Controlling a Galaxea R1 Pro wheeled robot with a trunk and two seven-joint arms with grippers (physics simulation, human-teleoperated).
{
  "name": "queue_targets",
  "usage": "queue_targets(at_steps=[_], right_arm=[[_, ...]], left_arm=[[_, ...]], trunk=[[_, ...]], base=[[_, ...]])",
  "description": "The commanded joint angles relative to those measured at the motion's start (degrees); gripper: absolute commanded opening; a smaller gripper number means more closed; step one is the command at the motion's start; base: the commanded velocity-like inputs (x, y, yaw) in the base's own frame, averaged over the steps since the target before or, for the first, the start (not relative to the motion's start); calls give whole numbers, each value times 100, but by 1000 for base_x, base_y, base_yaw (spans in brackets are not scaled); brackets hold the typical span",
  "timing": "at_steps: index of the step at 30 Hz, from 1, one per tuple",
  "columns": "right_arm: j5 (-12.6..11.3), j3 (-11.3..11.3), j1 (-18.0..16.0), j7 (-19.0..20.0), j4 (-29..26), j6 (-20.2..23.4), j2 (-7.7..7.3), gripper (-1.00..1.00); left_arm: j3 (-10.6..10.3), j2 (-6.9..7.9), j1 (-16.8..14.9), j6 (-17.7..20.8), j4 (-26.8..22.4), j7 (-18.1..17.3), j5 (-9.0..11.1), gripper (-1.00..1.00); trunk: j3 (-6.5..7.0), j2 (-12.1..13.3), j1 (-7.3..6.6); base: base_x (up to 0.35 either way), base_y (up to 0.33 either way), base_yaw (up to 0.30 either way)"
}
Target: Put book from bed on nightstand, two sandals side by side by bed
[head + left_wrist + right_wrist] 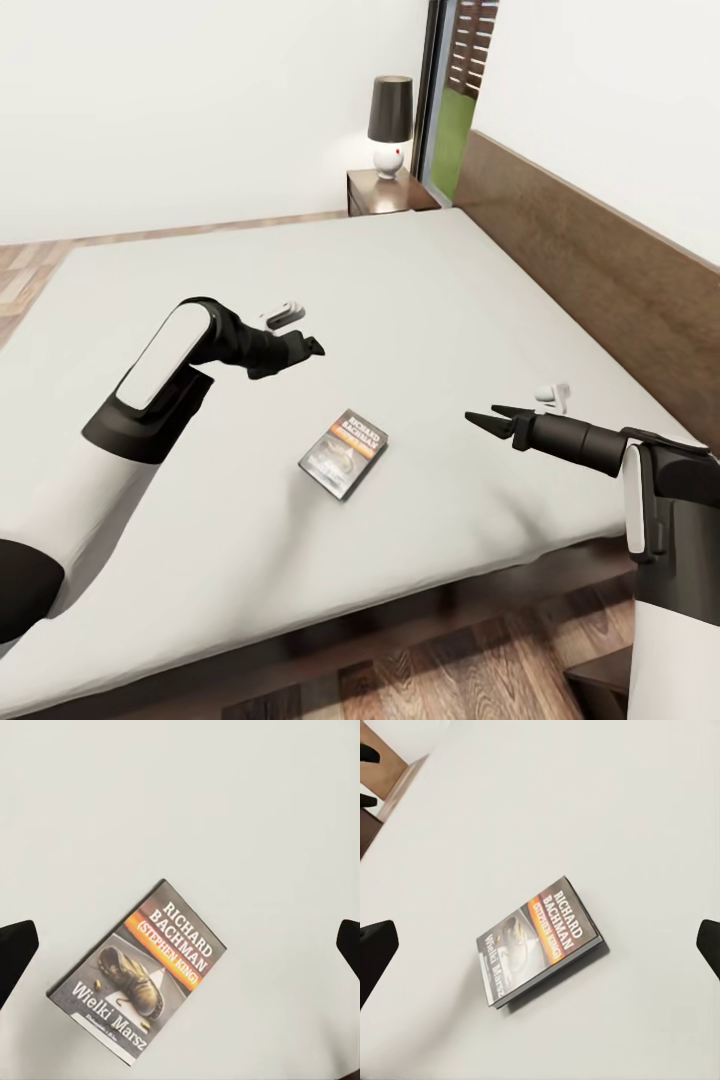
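The book (pixel 344 453) is seen flat on the bed (pixel 420 300), between the left gripper (pixel 310 347) and right gripper (pixel 482 420), both spread apart.

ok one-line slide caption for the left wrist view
Book lying cover-up on the pale bed, framed between the open left gripper's fingertips.

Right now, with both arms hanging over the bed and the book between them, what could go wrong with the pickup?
1. The book lies flat on the soft mattress, so a finger may push it along or press it in rather than get under it.
2. The left gripper and right gripper flank it; both closing in could collide.
3. The nightstand sits beyond the far corner, a long carry.
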Motion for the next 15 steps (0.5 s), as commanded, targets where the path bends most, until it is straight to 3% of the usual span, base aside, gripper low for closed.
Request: queue_targets(at_steps=[1,11,15], right_arm=[[60,-8,-5,60,-6,31,2,100],[61,-8,-3,48,-6,27,2,100],[61,-8,-1,45,-6,26,2,100]], left_arm=[[-11,3,-7,15,19,35,32,100],[-48,-17,20,9,232,-101,-5,100],[-153,-57,28,4,475,-315,-14,100]], trunk=[[6,-2,0],[99,-2,0],[136,-2,0]], base=[[0,0,0],[0,0,0],[0,0,0]])
